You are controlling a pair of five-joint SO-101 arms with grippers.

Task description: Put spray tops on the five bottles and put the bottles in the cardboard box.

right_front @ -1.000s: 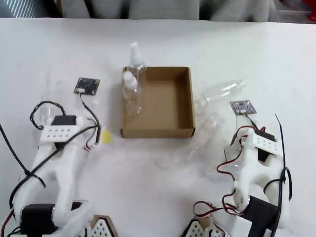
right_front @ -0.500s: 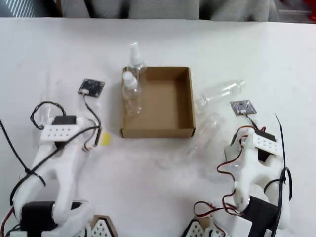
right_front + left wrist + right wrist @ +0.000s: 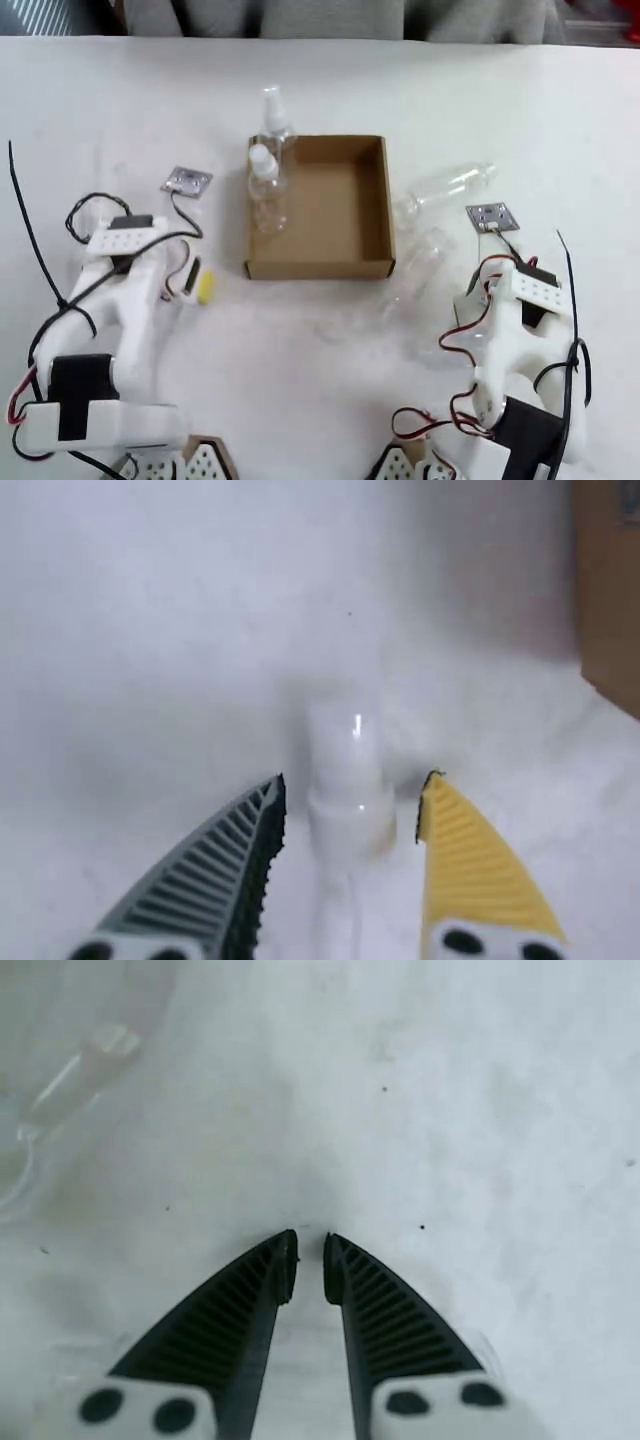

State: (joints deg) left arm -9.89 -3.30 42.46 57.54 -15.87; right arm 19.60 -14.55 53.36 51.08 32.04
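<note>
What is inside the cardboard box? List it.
Against the cardboard box's left wall, a clear bottle with a white spray top; the remaining floor shows bare. A second topped bottle rises at the back-left corner; its base is covered, so inside or behind cannot be told.

Robotics lab bench: white table (image 3: 330,80) with bare-wired left arm (image 3: 125,290) and right arm (image 3: 510,325).

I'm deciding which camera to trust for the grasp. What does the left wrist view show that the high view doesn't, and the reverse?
Left wrist view: a white spray top standing inside the open left claw, with a gap on either side. High view: two capped bottles at the left side of the box, clear bottles lying to its right, and the right arm. Both: the box, the table and the claw's yellow finger.
</note>
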